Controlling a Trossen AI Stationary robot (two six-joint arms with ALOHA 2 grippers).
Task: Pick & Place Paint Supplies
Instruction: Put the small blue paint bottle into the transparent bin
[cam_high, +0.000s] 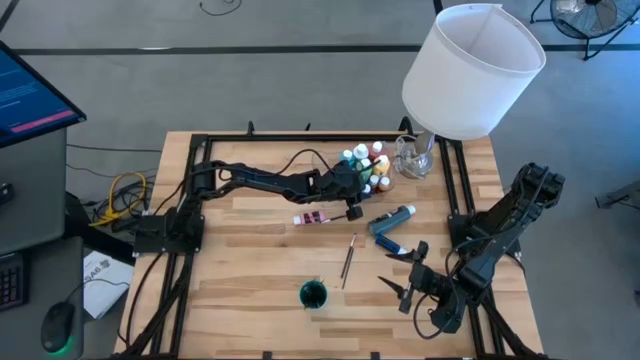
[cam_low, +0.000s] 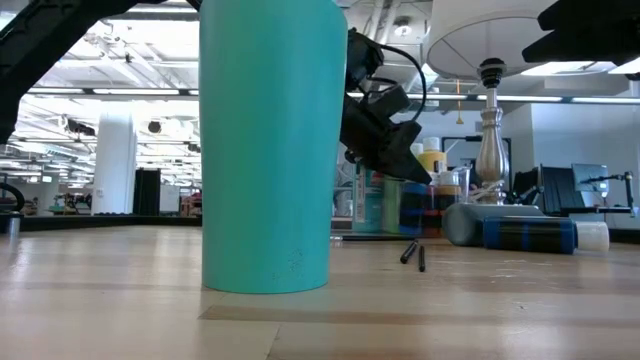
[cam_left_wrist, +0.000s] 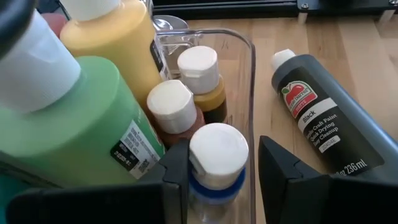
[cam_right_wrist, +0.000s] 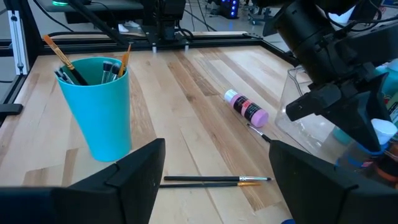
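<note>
Left gripper (cam_left_wrist: 216, 180) extended over the clear plastic tray (cam_left_wrist: 245, 74) at the far middle of the table; fingers (cam_left_wrist: 280, 168) set either side of a small blue bottle with white cap (cam_left_wrist: 217, 152), standing upright in the tray; fingers parted, with a gap visible only between the right finger and the cap; released, not grasping. Packed in the same tray: large green bottle (cam_left_wrist: 81, 118), yellow bottle (cam_left_wrist: 118, 31), brown white-capped bottle (cam_left_wrist: 173, 107), ochre white-capped bottle (cam_left_wrist: 200, 70); all upright, pressed close together. Outside the tray, just beside its wall, black paint bottle (cam_left_wrist: 320, 115) lying on its side on the wood. Pink bottle (cam_high: 313, 217) lying flat on the table near the left gripper. Thin brush (cam_high: 349, 260) lying loose near the table's middle, between the pink bottle and the teal cup (cam_high: 313, 294); cup upright near the front edge, holding several brushes (cam_right_wrist: 81, 65). Second loose brush tip noted beside the pink bottle in the right wrist view. Right gripper (cam_high: 408, 272) held raised at the front right of the table, fingers spread wide, holding nothing. White lampshade (cam_high: 472, 68) on a glass-based stand at the far right corner.
</note>
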